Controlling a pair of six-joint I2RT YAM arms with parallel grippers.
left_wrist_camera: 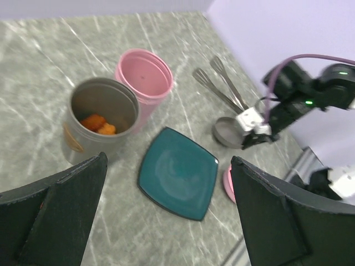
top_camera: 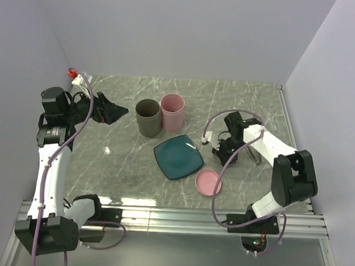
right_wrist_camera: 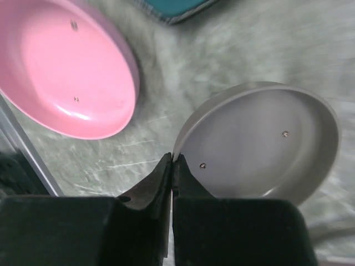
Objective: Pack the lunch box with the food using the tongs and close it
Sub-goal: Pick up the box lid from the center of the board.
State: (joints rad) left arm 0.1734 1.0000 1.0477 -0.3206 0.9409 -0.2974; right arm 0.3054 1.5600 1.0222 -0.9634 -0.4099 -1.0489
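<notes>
While your left jaws hang spread wide above the table (top_camera: pixel 122 166), your right jaws are pressed together, their tips right at the rim of the grey lid (right_wrist_camera: pixel 260 138); they nip that rim. The tongs (left_wrist_camera: pixel 219 83) lie flat on the table just beyond that lid, with neither arm touching them. Two orange food pieces (left_wrist_camera: pixel 99 123) sit inside the grey cup (left_wrist_camera: pixel 111 100), which touches the pink cup (left_wrist_camera: pixel 145 77). The teal plate (left_wrist_camera: pixel 177 172) lies between the cups and the pink lid (right_wrist_camera: pixel 66 72).
</notes>
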